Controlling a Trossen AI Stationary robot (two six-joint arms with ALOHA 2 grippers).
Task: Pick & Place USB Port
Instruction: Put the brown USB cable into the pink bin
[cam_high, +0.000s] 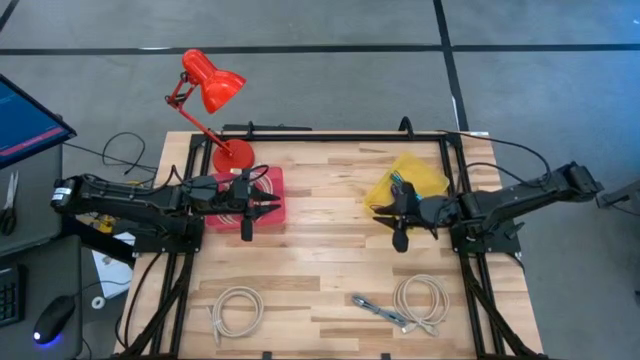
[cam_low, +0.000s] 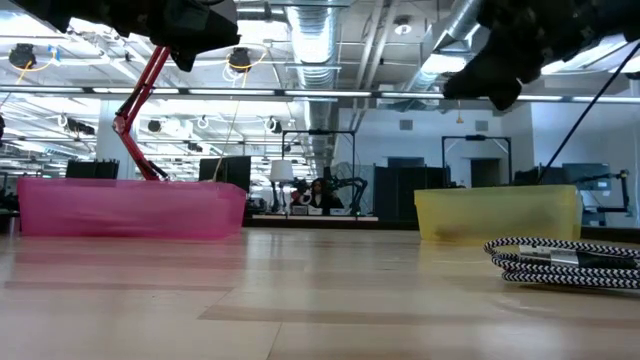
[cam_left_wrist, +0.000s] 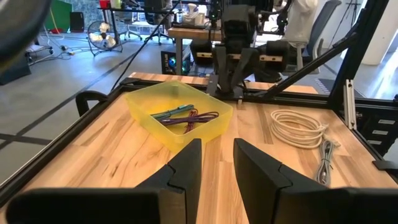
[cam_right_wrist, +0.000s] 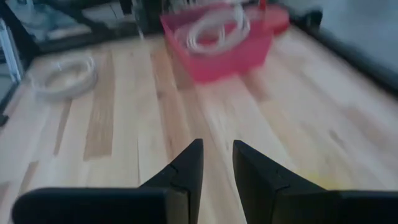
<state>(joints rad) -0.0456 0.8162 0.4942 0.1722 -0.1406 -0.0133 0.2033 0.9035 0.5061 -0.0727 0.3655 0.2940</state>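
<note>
Three loose cables lie on the table's near part: a white coil (cam_high: 238, 308), a second white coil (cam_high: 420, 298) and a thin grey cable with plugs (cam_high: 380, 310). A pink bin (cam_high: 262, 196) holds a white coiled cable (cam_right_wrist: 214, 31). A yellow bin (cam_high: 408, 182) holds thin coloured cables (cam_left_wrist: 186, 117). My left gripper (cam_left_wrist: 217, 163) hovers over the pink bin's right side, open and empty, pointing toward the table's right. My right gripper (cam_right_wrist: 216, 163) hovers just near of the yellow bin, open and empty, pointing left. Both are well above the table in the low view.
A red desk lamp (cam_high: 210, 85) stands at the far left corner beside the pink bin. Black frame rails (cam_high: 180, 290) run along both table sides and the far edge. The wooden middle strip (cam_high: 330, 240) lies between the two grippers. A striped cable coil (cam_low: 565, 262) shows low at right.
</note>
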